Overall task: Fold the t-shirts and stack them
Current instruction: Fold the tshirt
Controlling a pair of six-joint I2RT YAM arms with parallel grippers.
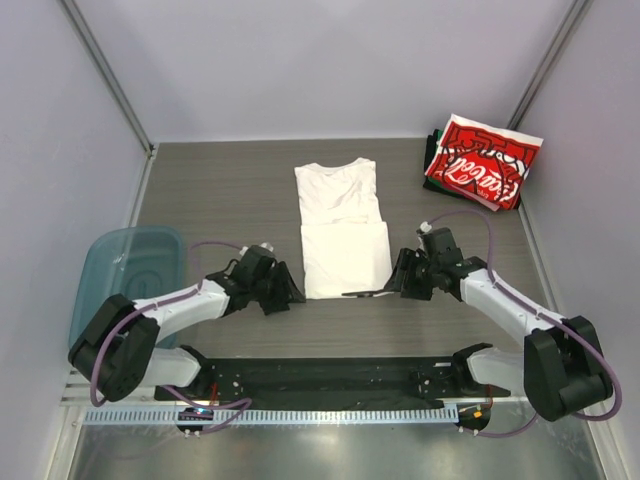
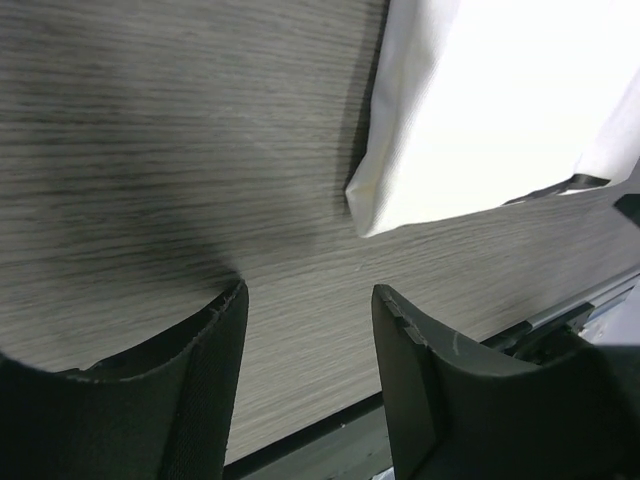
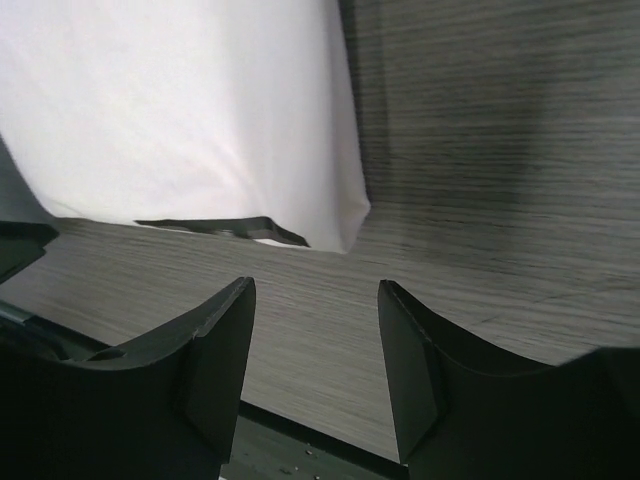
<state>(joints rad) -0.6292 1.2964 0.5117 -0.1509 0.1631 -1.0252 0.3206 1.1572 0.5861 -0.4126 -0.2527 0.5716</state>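
Left gripper (image 2: 310, 300), right gripper (image 3: 315, 295): spread, empty

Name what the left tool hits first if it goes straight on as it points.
Probably the table, as the open left tool is angled down; the white t-shirt's near corner is off to one side.

left arm (image 1: 170, 305): I reach forward from my base, elbow bent, forearm angled inward toward my other arm.
left gripper (image 1: 287, 287): I hold it low and tipped downward, jaws apart, nothing between my fingers (image 2: 205, 370).
right arm (image 1: 505, 300): mirrors the left, elbow out to the side, forearm angled inward.
right gripper (image 1: 400, 280): low, tipped downward, facing my left gripper, jaws apart, my fingers (image 3: 215, 360) holding nothing.
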